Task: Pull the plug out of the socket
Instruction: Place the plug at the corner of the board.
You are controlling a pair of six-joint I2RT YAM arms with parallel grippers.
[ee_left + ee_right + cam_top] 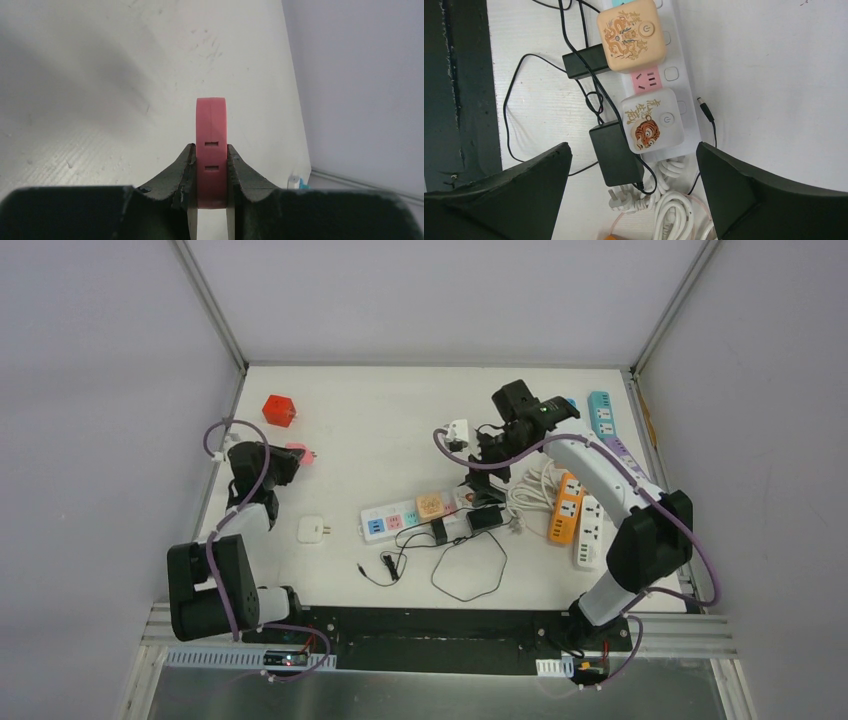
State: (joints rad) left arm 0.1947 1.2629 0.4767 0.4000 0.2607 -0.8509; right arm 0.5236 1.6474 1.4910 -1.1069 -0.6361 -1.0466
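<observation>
A white power strip (385, 523) with coloured sockets lies mid-table. Plugged into it are a beige dragon cube plug (631, 34) and a white tiger cube plug (651, 122). Black adapters (615, 155) sit along its side. My right gripper (632, 147) hovers open above the tiger plug and the black adapter, touching neither; in the top view it (487, 472) hangs over the strip's right end. At the far left, my left gripper (211, 148) is shut on a pink block with two slots (212, 125), held away from the strip (302, 453).
A red cube (279, 410) sits at back left and a white adapter (314, 530) left of the strip. Orange (566, 507), white (590, 531) and teal (601, 412) strips lie right. Coiled white cable (535, 485) and thin black cords (470, 570) trail nearby.
</observation>
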